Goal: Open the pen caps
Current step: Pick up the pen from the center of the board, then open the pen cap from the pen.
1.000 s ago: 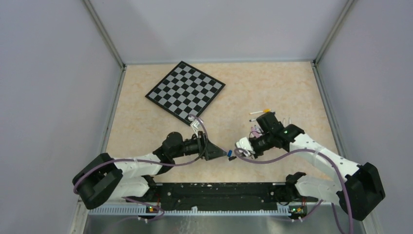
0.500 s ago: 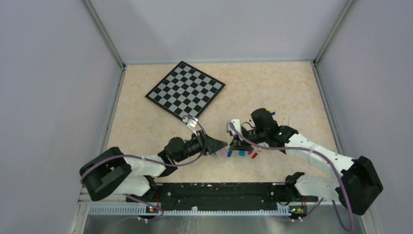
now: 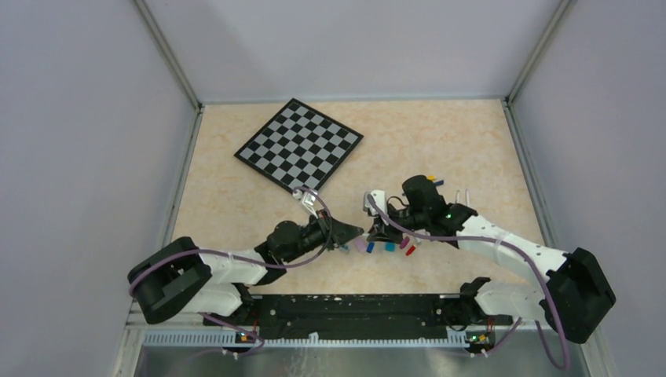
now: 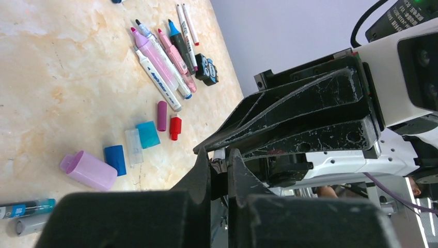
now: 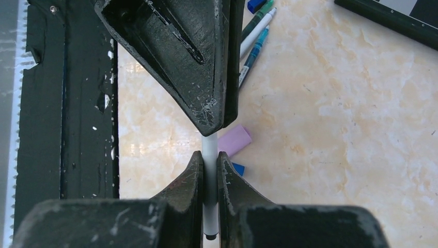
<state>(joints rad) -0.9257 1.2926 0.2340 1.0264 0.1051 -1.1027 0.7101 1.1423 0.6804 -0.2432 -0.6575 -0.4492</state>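
Closing over the last second, my left gripper (image 4: 219, 155) is now pinching shut on the far end of the white pen (image 5: 209, 143), both arms meeting near the table's (image 3: 440, 141) front edge. My right gripper (image 5: 209, 155) is clamping the same pen's barrel. Whether a cap is sitting between my left fingers, I cannot tell. Loose pen caps (image 4: 148, 134) are lying just beside us: lilac, blue, clear, teal, pink, red

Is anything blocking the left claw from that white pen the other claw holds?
Nothing visible does: the left gripper is shut on one end of the white pen, whose barrel the right gripper holds.
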